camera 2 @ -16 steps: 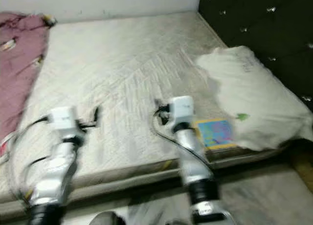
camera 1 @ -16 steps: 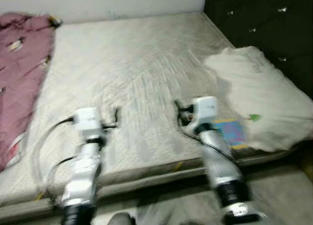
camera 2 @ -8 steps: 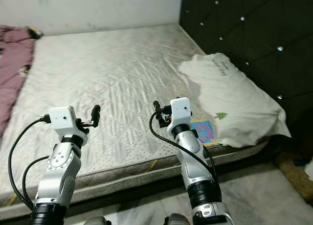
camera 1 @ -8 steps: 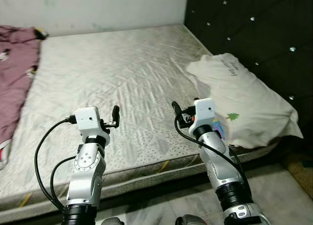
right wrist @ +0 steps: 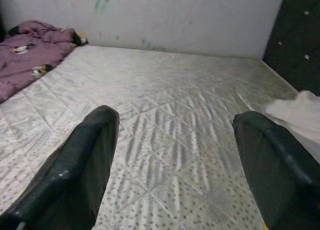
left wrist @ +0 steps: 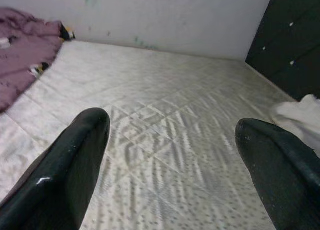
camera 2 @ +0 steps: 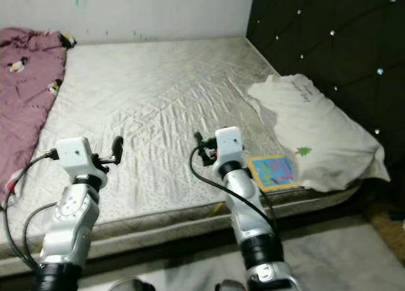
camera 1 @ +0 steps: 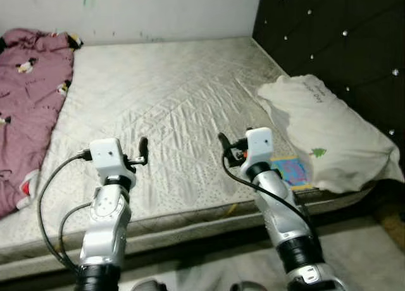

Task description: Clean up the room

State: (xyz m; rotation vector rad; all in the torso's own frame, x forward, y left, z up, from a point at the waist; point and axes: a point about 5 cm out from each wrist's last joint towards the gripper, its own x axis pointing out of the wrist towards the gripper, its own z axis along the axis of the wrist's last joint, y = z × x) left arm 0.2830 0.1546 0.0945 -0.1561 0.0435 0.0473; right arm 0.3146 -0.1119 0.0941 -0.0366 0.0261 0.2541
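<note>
1. Blanket (camera 1: 28,107), purple and crumpled, lies on the mattress's (camera 1: 171,107) left side, untidied.
2. Left gripper (camera 1: 143,147) hovers over the near edge, jaws wide apart, empty.
3. Right gripper (camera 1: 224,142) likewise, open, holding nothing.
4. Book (camera 1: 290,172) beside pillow (camera 1: 329,139) awaits; cleanup looks barely begun.

Pillow (camera 1: 329,139) & book (camera 1: 290,173) on mattress (camera 1: 171,107)

So a bare quilted mattress (camera 1: 171,114) is taking up most of the room, sitting low over a pale marbled floor (camera 2: 329,253). A white wall (camera 1: 158,12) with a few green smudges is running along the far side, and a black tufted headboard (camera 2: 316,38) with shiny studs is catching the light on the right.
</note>
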